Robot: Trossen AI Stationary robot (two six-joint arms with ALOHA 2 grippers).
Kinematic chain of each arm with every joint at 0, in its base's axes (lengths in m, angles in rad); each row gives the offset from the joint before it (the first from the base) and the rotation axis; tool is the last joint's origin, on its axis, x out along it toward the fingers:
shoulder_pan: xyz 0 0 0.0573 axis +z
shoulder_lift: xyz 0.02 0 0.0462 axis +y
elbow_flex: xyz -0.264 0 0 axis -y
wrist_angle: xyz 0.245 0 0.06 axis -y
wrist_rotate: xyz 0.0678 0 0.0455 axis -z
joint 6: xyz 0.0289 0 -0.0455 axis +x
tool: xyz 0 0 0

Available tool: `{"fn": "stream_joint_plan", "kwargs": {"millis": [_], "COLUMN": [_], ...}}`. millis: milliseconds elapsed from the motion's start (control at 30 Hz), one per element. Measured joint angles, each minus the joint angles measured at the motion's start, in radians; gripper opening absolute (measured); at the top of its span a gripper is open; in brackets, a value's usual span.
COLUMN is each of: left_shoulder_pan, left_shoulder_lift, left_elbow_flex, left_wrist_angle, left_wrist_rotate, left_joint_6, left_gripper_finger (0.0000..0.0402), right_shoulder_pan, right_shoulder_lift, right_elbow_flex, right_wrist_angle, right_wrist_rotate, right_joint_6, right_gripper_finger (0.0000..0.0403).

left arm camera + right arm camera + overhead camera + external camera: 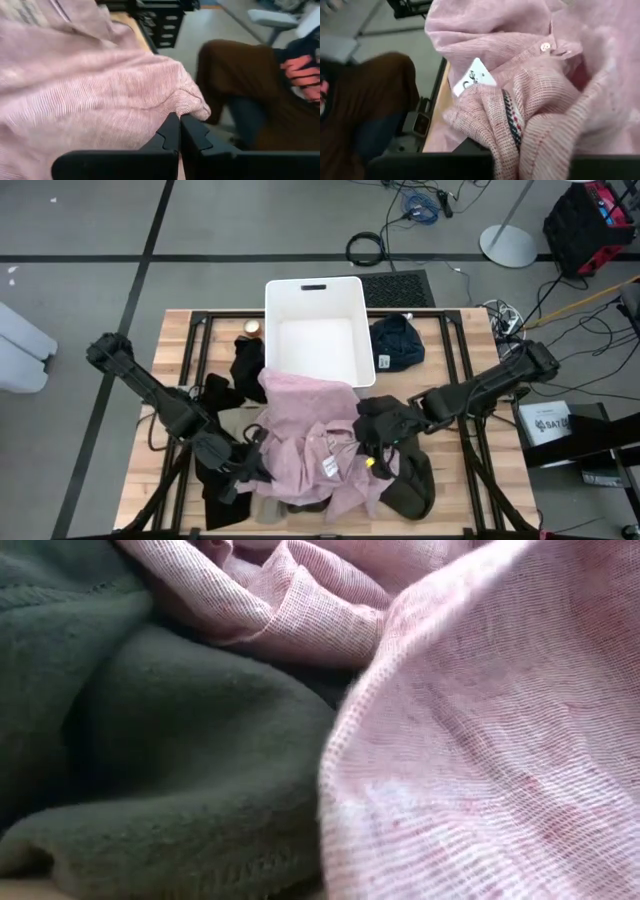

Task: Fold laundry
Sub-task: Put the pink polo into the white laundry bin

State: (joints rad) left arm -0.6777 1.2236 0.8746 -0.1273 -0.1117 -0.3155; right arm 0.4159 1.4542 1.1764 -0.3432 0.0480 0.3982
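A pale pink shirt (310, 430) lies crumpled in the table's middle, on a dark olive-grey garment (412, 480) and a beige one (235, 420). It fills the low view (480, 740), beside the olive cloth (170, 740). My left gripper (247, 465) is shut on the shirt's left near part (100, 90). My right gripper (371, 448) is at the shirt's right side, shut on a bunch by the collar and white label (472, 77). A navy garment (398, 342) and a black one (246, 365) lie farther back. My left gripper pinches a bulging fold of the pink shirt (189, 106) between its two shut fingertips (170, 134). The cloth is only at their free ends. The rest of the shirt spreads away over the table, slack. My right gripper holds a gathered bunch of the pink shirt, several layers, by the striped collar band (512, 120). The cloth itself covers the fingers, so the place of contact does not show. The bunch is crumpled and slack.
A white plastic bin (315, 330) stands at the table's far middle, touching the shirt's far edge. A person in brown trousers (245, 75) sits just past the table's near edge and also shows in the right wrist view (375, 95). Bare wood (470, 490) shows at the near right.
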Motion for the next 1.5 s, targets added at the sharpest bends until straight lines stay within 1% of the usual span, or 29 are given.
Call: {"fn": "stream_joint_plan", "kwargs": {"millis": [100, 167, 200, 267, 367, 433, 467, 533, 600, 700, 800, 867, 933, 1000, 1100, 1200, 1300, 1367, 1500], "left_shoulder_pan": [0.000, 0.002, 0.005, 0.015, 0.043, 0.067, 0.084, 0.123, 0.167, 0.206, 0.220, 0.230, 0.244, 0.258, 0.273, 0.283, 0.291, 0.298, 0.315], "left_shoulder_lift": [0.013, 0.011, 0.005, -0.014, -0.029, -0.032, -0.032, -0.032, -0.021, 0.009, 0.043, 0.072, 0.102, 0.123, 0.138, 0.138, 0.138, 0.138, 0.138], "left_elbow_flex": [-0.011, 0.010, 0.028, 0.064, 0.119, 0.142, 0.153, 0.165, 0.165, 0.165, 0.165, 0.165, 0.165, 0.165, 0.165, 0.165, 0.165, 0.165, 0.165], "left_wrist_angle": [-0.019, -0.022, -0.014, -0.015, -0.061, -0.115, -0.141, -0.208, -0.260, -0.304, -0.269, -0.250, -0.224, -0.175, -0.099, -0.082, -0.081, -0.083, -0.086], "left_wrist_rotate": [0.025, 0.012, -0.026, -0.136, -0.301, -0.362, -0.368, -0.354, -0.317, -0.255, -0.249, -0.268, -0.288, -0.295, -0.313, -0.314, -0.312, -0.290, -0.202], "left_joint_6": [-0.034, 0.005, 0.037, 0.097, 0.157, 0.165, 0.165, 0.165, 0.175, 0.290, 0.458, 0.568, 0.643, 0.690, 0.719, 0.723, 0.723, 0.723, 0.717], "left_gripper_finger": [0.0000, 0.0000, 0.0000, 0.0000, 0.0011, 0.0021, 0.0028, 0.0042, 0.0057, 0.0085, 0.0115, 0.0131, 0.0142, 0.0146, 0.0148, 0.0149, 0.0149, 0.0149, 0.0149], "right_shoulder_pan": [0.001, 0.001, 0.001, -0.004, -0.005, -0.005, -0.005, -0.005, -0.005, -0.005, -0.010, -0.018, -0.026, -0.032, -0.031, -0.033, -0.045, -0.058, -0.084], "right_shoulder_lift": [0.013, 0.029, 0.035, 0.046, 0.052, 0.054, 0.055, 0.055, 0.055, 0.055, 0.055, 0.059, 0.063, 0.076, 0.093, 0.116, 0.158, 0.188, 0.232], "right_elbow_flex": [-0.093, -0.119, -0.122, -0.123, -0.123, -0.123, -0.123, -0.123, -0.123, -0.123, -0.123, -0.123, -0.123, -0.123, -0.123, -0.123, -0.123, -0.123, -0.123], "right_wrist_angle": [0.167, 0.234, 0.256, 0.288, 0.293, 0.295, 0.296, 0.306, 0.314, 0.315, 0.319, 0.332, 0.344, 0.376, 0.396, 0.408, 0.481, 0.536, 0.602], "right_wrist_rotate": [0.026, 0.081, 0.112, 0.173, 0.254, 0.271, 0.271, 0.270, 0.270, 0.266, 0.268, 0.268, 0.265, 0.240, 0.208, 0.207, 0.207, 0.201, 0.187], "right_joint_6": [0.008, -0.009, -0.022, -0.051, -0.081, -0.105, -0.117, -0.132, -0.145, -0.155, -0.152, -0.152, -0.164, -0.199, -0.228, -0.234, -0.260, -0.284, -0.312], "right_gripper_finger": [0.0000, 0.0000, 0.0000, 0.0000, 0.0000, 0.0000, 0.0000, 0.0000, 0.0000, 0.0000, 0.0000, 0.0000, 0.0000, 0.0000, 0.0000, 0.0000, 0.0000, 0.0000, 0.0000]}}
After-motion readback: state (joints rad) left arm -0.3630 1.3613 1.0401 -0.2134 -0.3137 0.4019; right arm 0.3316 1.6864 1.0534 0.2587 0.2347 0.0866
